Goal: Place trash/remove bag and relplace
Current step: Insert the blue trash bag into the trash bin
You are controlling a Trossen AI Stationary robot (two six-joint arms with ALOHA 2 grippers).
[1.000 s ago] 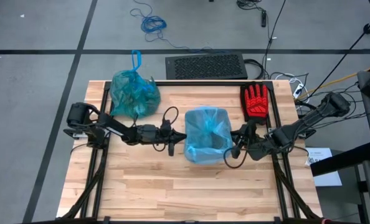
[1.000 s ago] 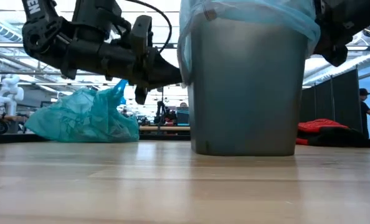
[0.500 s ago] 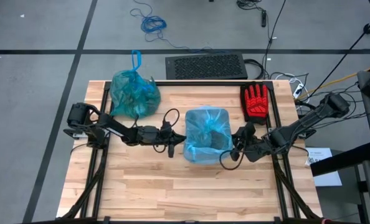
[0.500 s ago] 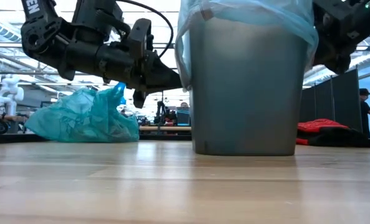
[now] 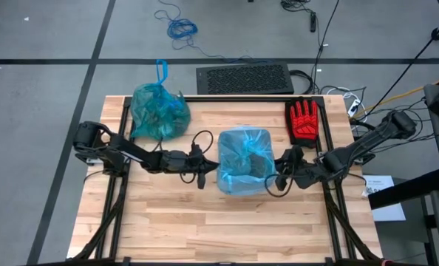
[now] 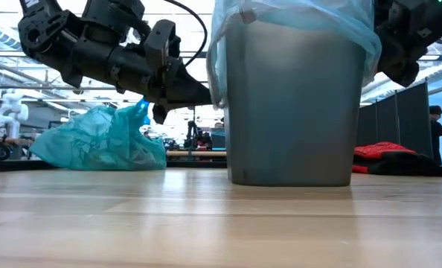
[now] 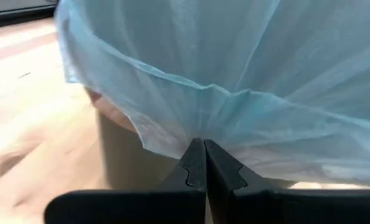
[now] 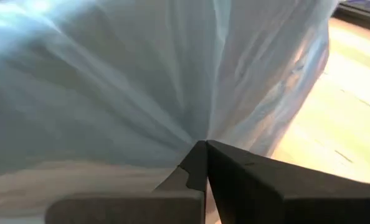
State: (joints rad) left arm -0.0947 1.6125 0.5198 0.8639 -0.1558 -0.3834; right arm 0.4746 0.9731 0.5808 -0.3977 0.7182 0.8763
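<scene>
Both grippers pinch the pale liner at the bin rim.
We see left gripper (image 5: 213, 165) at 9 o'clock, right gripper (image 5: 273, 169) at 3 o'clock, jaws closed on sky-blue liner (image 5: 243, 159); teal bag (image 5: 159, 111) sits at counter (image 5: 205, 222) 11 o'clock.

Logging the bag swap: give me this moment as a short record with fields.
bin: grey bin at table centre, upright
new liner: pale blue bag draped over the bin's rim
old bag: teal-green bag, on the table's far left part
left pincer: shut on the pale blue bag at the bin's left side
right pincer: shut on the pale blue bag at the bin's right side
other: red glove at far right of the table
</scene>
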